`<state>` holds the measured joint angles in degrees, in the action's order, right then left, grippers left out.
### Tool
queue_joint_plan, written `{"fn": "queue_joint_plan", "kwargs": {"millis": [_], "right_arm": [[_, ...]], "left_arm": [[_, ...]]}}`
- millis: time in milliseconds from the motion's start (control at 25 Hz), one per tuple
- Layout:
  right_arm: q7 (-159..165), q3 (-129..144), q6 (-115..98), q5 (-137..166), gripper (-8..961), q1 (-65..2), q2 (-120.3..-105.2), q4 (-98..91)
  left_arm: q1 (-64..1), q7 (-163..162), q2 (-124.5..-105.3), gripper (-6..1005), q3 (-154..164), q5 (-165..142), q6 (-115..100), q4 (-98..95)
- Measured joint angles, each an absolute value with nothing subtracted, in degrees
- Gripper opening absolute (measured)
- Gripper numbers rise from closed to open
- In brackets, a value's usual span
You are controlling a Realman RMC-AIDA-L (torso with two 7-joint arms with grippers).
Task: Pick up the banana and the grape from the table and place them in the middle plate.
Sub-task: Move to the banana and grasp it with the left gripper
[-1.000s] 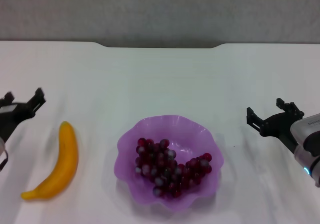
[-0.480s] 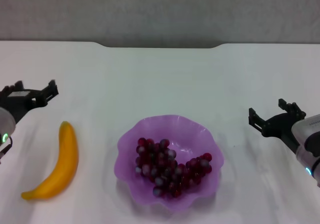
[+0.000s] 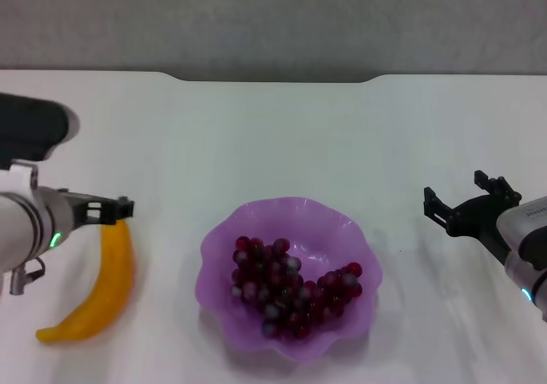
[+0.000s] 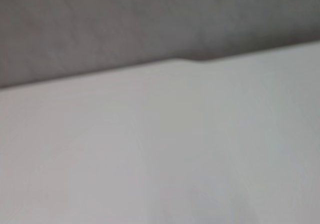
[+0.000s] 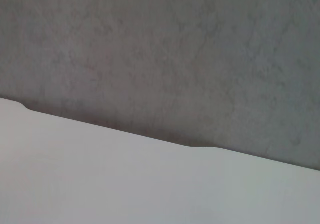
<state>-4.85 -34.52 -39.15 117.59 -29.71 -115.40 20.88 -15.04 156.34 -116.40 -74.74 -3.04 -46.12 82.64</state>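
The banana (image 3: 109,286) lies on the white table (image 3: 273,136), left of the middle plate (image 3: 219,240). The grape bunch (image 3: 289,290) lies inside that purple plate. My left gripper (image 3: 118,212) reaches in from the left edge and hovers over the banana's far end, fingers pointing right and apart, holding nothing. My right gripper (image 3: 463,197) is open and empty above the table, right of the plate. Both wrist views show only the bare tabletop (image 4: 160,164) (image 5: 125,184) and the grey wall, and none of these things.
The table's far edge has a notch (image 3: 273,78) against a grey wall (image 3: 273,16). The same edge and wall show in the left wrist view (image 4: 190,59) and the right wrist view (image 5: 200,146).
My left arm has swung in from the left edge toward the plate and over the banana's far end. My right gripper has barely moved. Banana, grapes and plate are unmoved.
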Motion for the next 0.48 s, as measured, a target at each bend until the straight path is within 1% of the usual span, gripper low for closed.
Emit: {"fn": "queue_joint_plan", "kwargs": {"millis": [160,280,480], "right_arm": [[-4.8,-34.5,-39.1,117.6,879,-29.7,-115.40,20.9],[-4.8,-34.4,-39.0,117.7,879,-29.7,-115.40,21.1],[-4.9,-34.2,-38.9,117.8,879,-29.5,-115.40,21.2]], "left_arm": [[-16.5,159.7,-116.43,843,-75.3,0.1,-53.9,86.0],[-18.9,160.3,-116.39,834,-76.4,2.0,-59.0,85.6],[-24.6,162.2,-116.43,819,-77.5,6.8,-60.6,76.3]]}}
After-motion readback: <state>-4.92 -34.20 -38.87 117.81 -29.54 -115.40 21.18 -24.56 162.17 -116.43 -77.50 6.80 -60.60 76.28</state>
